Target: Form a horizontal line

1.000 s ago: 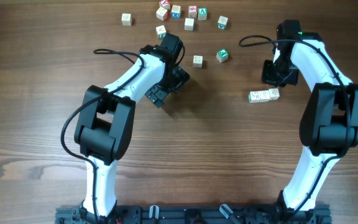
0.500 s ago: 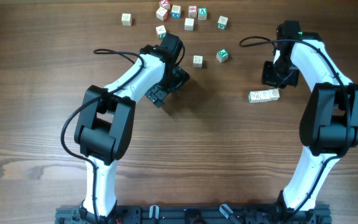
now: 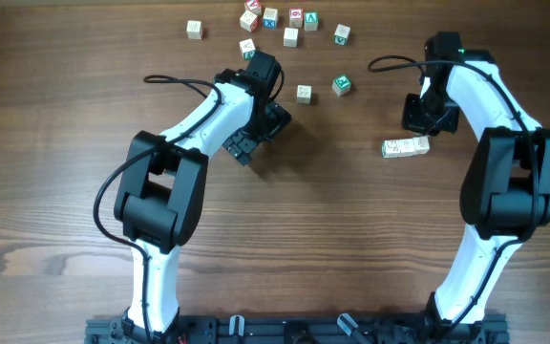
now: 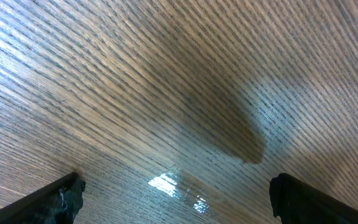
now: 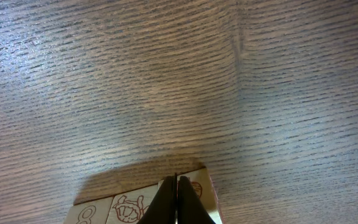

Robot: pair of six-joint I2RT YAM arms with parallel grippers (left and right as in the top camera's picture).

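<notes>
Overhead, step: we judge the task to be in its straightening stage. The horizontal line (image 3: pixel 406 146) of three pale cubes lies right of centre on the surface (image 3: pixel 351 239), nearly level with a slight tilt.
Overhead, right arm: it reaches up the right side of the frame and bends inward. The right tool (image 3: pixel 429 118) hangs just above the line's right end, and from here we cannot tell whether it touches.
Overhead, left arm: it is angled toward upper centre. The left tool (image 3: pixel 247 145) is over bare wood, well apart from the line and below the loose cubes (image 3: pixel 294 24) scattered along the top edge.
Left wrist, tool: the fingers (image 4: pixel 64 194) are spread wide at the two lower corners, with nothing between them but wood grain and a glare patch.
Right wrist, tool: its fingers (image 5: pixel 169 200) are pressed together into one dark wedge at bottom centre and pinch nothing.
Right wrist, line: the cubes sit along the bottom edge, marked tops up. The wedge is over the seam near the right-hand cube, and contact is unclear.
Next move: we think it calls for a light sideways nudge to level the row, or a clean straight lift so that no cube is dragged out of line.
</notes>
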